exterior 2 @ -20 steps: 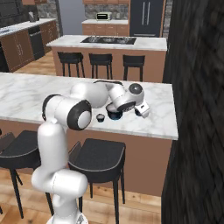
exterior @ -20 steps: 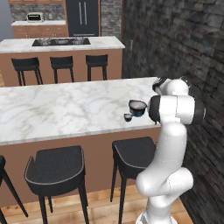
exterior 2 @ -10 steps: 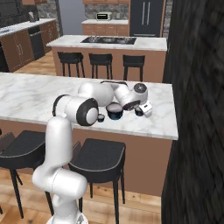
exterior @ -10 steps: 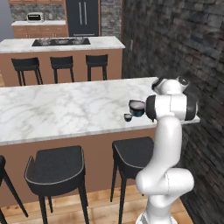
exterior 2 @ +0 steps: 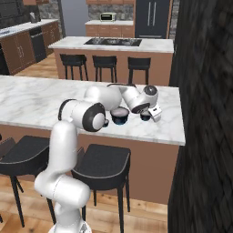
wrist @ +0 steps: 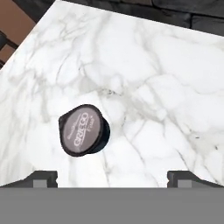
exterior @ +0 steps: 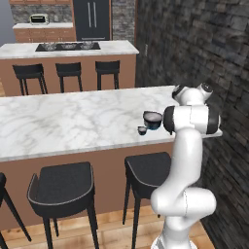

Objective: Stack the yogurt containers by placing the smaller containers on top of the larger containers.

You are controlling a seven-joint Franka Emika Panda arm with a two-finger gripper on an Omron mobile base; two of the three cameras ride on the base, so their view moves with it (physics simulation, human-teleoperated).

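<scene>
The larger container, a squat dark tub with a blue body, stands near the counter's right end. One smaller container sits just right of it; in the hand view this cup shows its dark printed lid, left of centre. Another small cup rests at the tub's front-left side. My gripper hovers over the counter beside the right-hand cup, open and empty, with its fingertips wide apart and the cup ahead of them.
The marble counter ends close to the dark brick wall on the right. Black stools stand under the counter's front edge. A second island with a cooktop lies further back.
The arm has swung its elbow and the hand has edged slightly right, closer to the right-hand small cup. The jaws stay open. The containers have not moved.
</scene>
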